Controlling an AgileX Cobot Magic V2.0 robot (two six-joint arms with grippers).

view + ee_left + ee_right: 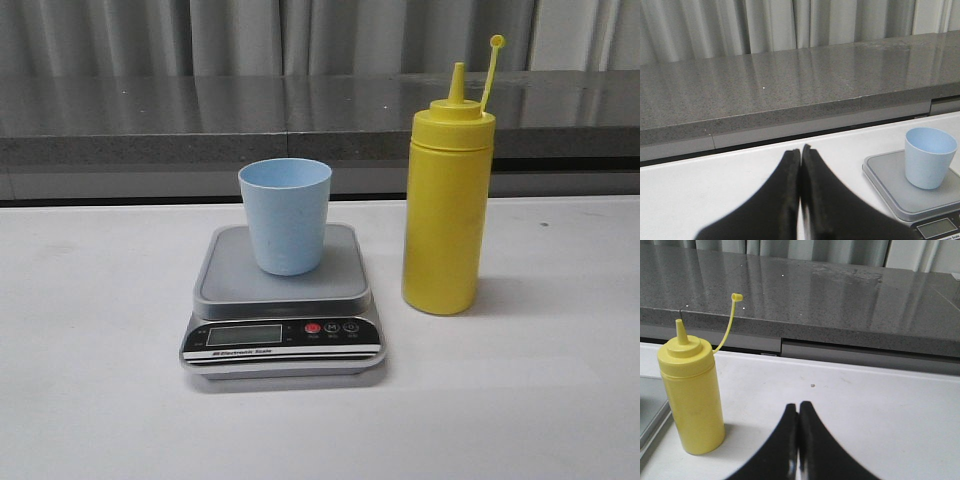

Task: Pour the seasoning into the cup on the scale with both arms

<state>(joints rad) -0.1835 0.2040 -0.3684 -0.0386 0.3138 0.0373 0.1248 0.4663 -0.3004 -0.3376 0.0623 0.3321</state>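
Note:
A light blue cup (286, 215) stands upright on the platform of the silver-grey scale (283, 300) at the table's middle. Right of the scale stands the yellow seasoning bottle (447, 215), upright, its cap strap sticking up and the nozzle uncovered. Neither arm shows in the front view. In the left wrist view my left gripper (801, 150) is shut and empty over the white table, apart from the cup (929, 157) and scale (895, 187). In the right wrist view my right gripper (798, 406) is shut and empty, a short way from the bottle (692, 399).
The white table (100, 400) ends at a dark grey stone ledge (150, 120) behind, with grey curtains above it. The scale's black panel with its display and red button (312, 328) faces the front edge.

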